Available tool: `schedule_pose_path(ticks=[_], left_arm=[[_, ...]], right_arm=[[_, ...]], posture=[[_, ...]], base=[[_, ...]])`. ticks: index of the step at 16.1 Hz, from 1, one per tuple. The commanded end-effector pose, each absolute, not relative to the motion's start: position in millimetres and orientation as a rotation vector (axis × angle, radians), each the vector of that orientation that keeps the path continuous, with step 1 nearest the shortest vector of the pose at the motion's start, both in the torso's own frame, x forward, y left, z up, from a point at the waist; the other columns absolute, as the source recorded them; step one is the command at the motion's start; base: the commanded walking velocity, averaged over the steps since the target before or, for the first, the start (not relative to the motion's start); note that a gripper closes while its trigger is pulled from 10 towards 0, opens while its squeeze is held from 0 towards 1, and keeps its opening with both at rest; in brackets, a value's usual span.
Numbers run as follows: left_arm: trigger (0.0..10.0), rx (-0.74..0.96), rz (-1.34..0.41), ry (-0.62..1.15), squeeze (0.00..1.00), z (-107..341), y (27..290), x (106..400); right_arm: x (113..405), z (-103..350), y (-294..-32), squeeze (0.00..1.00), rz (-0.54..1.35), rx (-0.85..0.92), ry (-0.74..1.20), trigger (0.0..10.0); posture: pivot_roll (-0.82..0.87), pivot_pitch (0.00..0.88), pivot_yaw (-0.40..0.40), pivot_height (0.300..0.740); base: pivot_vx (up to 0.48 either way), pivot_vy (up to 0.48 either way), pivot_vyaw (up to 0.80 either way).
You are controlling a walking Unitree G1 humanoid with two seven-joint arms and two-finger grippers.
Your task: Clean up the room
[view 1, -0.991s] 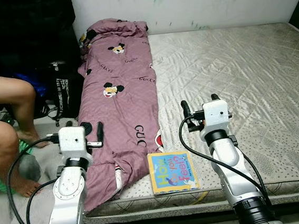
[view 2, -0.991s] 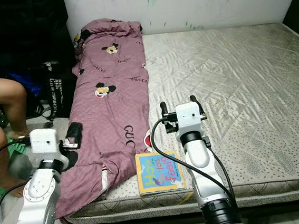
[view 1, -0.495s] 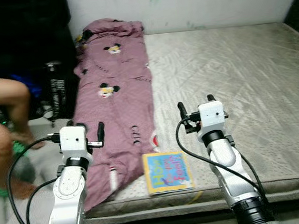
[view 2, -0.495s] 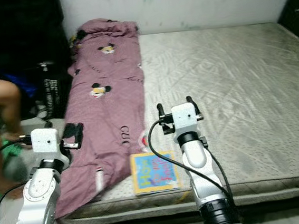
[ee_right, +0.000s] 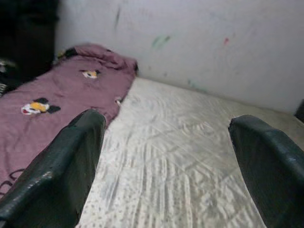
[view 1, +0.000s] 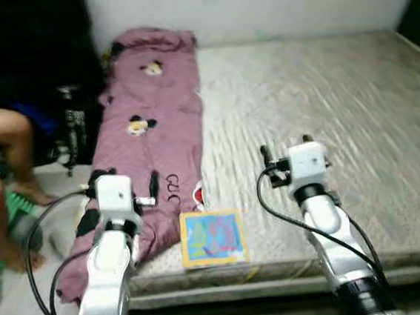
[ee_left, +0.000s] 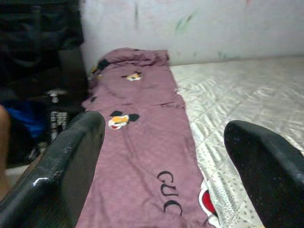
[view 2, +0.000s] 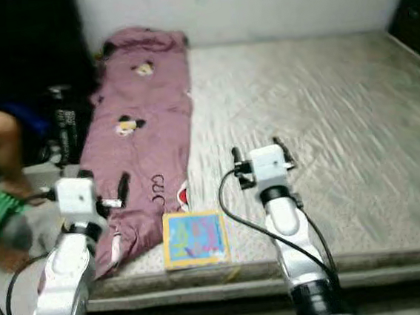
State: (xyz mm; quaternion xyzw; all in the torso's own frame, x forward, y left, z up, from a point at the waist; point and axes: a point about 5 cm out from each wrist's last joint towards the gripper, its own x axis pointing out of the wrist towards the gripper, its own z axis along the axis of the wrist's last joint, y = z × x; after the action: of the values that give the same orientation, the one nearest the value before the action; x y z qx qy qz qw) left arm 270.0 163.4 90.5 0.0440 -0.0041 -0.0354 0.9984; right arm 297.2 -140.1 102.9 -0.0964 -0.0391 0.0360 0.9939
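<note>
Both grippers, left [view 1: 124, 189] and right [view 1: 286, 156], spread empty over mattress [view 1: 354, 106] front edge; best approach book [view 1: 205, 237] squarely, low.

One mattress [view 1: 324, 102], one purple blanket [view 1: 151, 126], one book [view 1: 212, 237], and seemingly one black bag [view 1: 73, 130].

Blanket print: on the mauve blanket [ee_left: 142, 142] we read large black letters "GUC", ending short of the edge of the left wrist view.
Book cover: the book [view 1: 212, 238] near the mattress's front edge carries coloured lettering, but it is too blurred for us to read.
Black bag: the white marks on the black bag [view 1: 73, 130] beside the bed we cannot make out.
</note>
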Motion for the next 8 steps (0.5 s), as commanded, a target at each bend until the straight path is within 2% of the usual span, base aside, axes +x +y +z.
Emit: schedule_pose_path(ticks=[1,2,8], left_arm=[[10.0,0.106,-0.050,-0.014,0.00,93.2,172.0,270.6],[10.0,0.107,-0.051,-0.015,0.00,93.5,171.5,271.0],[10.0,0.101,-0.071,-0.025,0.00,94.7,168.8,272.6]], right_arm=[[299.6,106.8,-130.3,0.00,0.101,-0.183,-0.090,10.0],[299.8,106.6,-130.1,0.00,0.102,-0.181,-0.088,10.0],[300.7,105.6,-129.8,0.00,0.103,-0.181,-0.081,10.0]], posture=[[0.08,0.000,-0.012,0.740],[0.08,0.000,-0.011,0.740],[0.08,0.000,-0.010,0.740]], base=[[0.000,-0.292,0.00],[0.000,-0.274,0.00],[0.000,0.000,0.00]])
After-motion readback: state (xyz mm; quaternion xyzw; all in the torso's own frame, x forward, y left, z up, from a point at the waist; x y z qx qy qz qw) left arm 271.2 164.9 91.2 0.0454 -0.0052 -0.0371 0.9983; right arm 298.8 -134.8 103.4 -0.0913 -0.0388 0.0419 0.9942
